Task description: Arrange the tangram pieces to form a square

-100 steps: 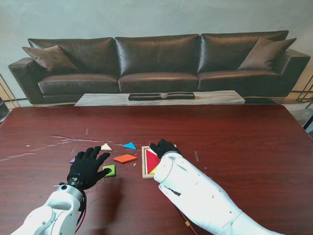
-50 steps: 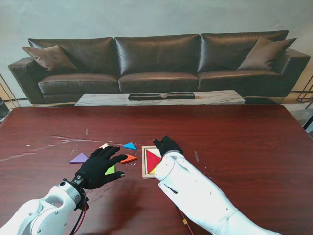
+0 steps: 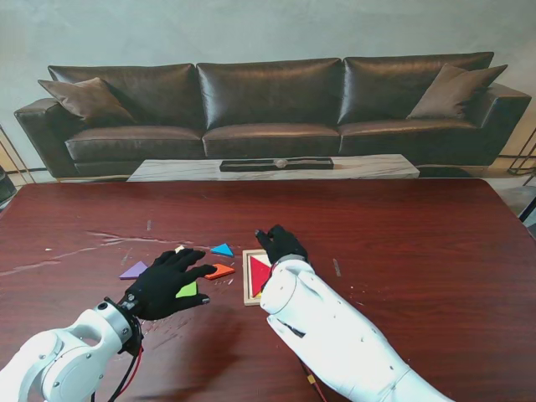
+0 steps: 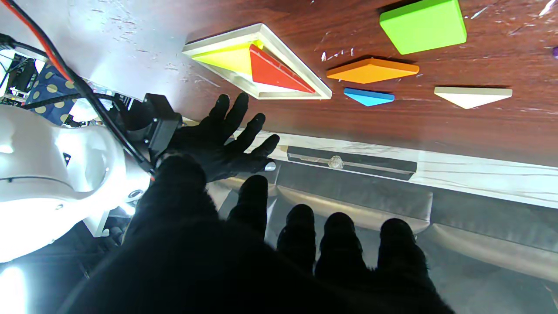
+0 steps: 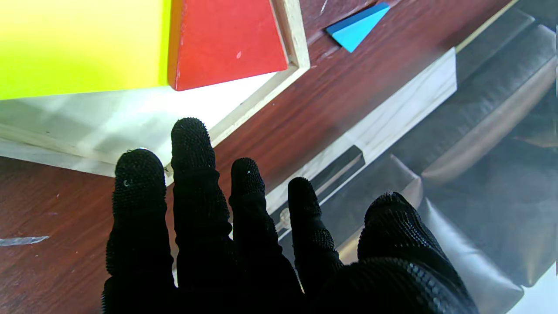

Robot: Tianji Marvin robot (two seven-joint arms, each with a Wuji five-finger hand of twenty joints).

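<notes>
Tangram pieces (image 4: 372,70): two in tray (image 4: 305,85), five loose; both robot hands spread, empty.

Stand view: looks down from above my shoulders across the surface (image 3: 435,251) toward its far edge and the sofa (image 3: 268,100) beyond; my arms enter from the near corners.
Left wrist view: looks along my left hand (image 4: 270,261), held well off the surface, facing the far edge; fairly wide.
Right wrist view: looks along my right hand (image 5: 244,244), very close over the wooden tray (image 5: 261,93).
Shared by all three: tray (image 3: 248,280) (image 4: 301,85), red triangle (image 3: 260,274) (image 4: 274,72) (image 5: 226,41), blue triangle (image 3: 222,249) (image 4: 368,97) (image 5: 355,26).
Shared by stand and left wrist: my right hand (image 3: 280,244) (image 4: 220,141).
</notes>
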